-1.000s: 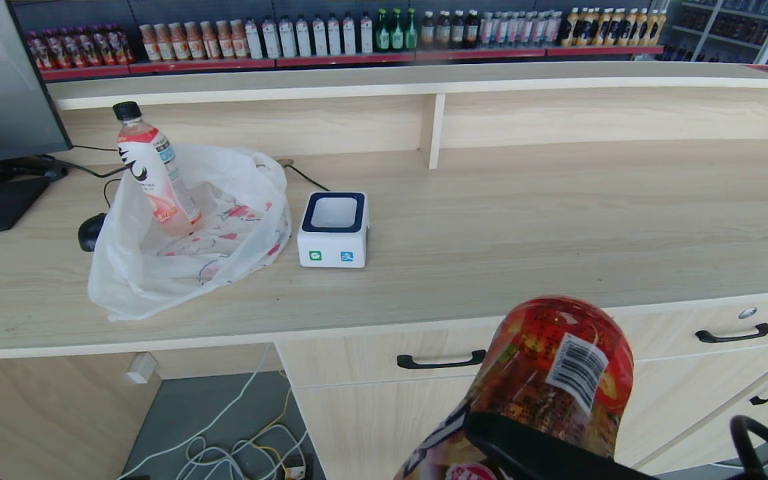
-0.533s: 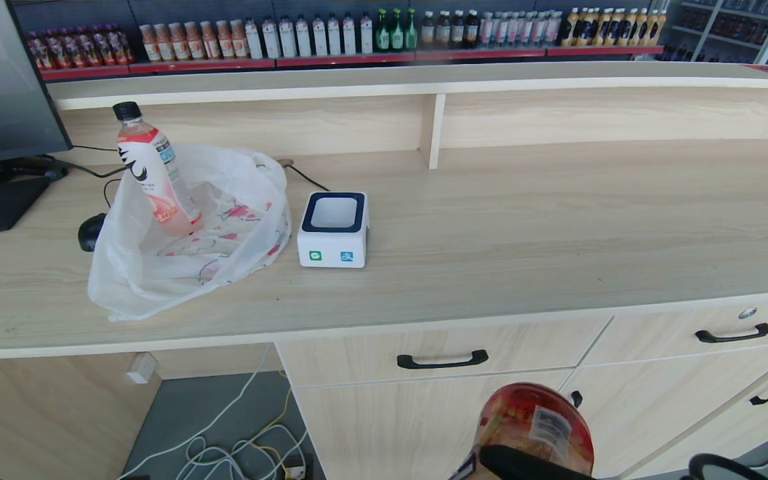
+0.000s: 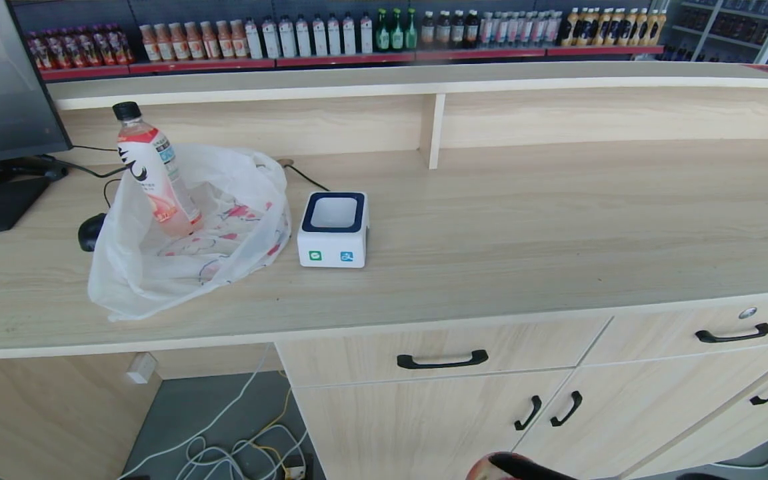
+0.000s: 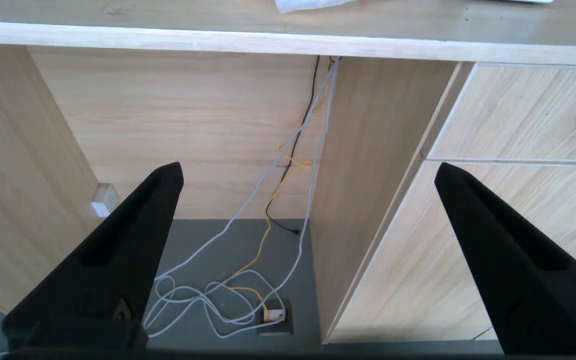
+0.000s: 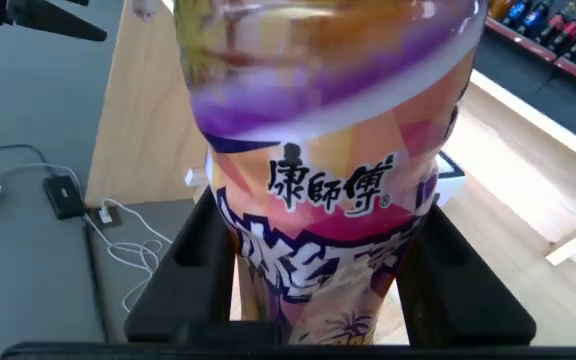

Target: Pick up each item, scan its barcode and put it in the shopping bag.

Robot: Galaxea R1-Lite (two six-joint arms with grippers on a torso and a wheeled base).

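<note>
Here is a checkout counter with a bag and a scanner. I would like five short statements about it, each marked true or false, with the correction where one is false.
1. A black-capped bottle is in the shopping bag. True.
2. The scanner sits on the robot's left of the bag. False: it sits on the robot's right of the bag, close beside it.
3. The right hand grips a colourful bottle. True.
4. The left hand holds a bottle too. False: it is open and empty.
5. The colourful bottle rests on the counter. False: it is held in the air, low in front of the counter.
</note>
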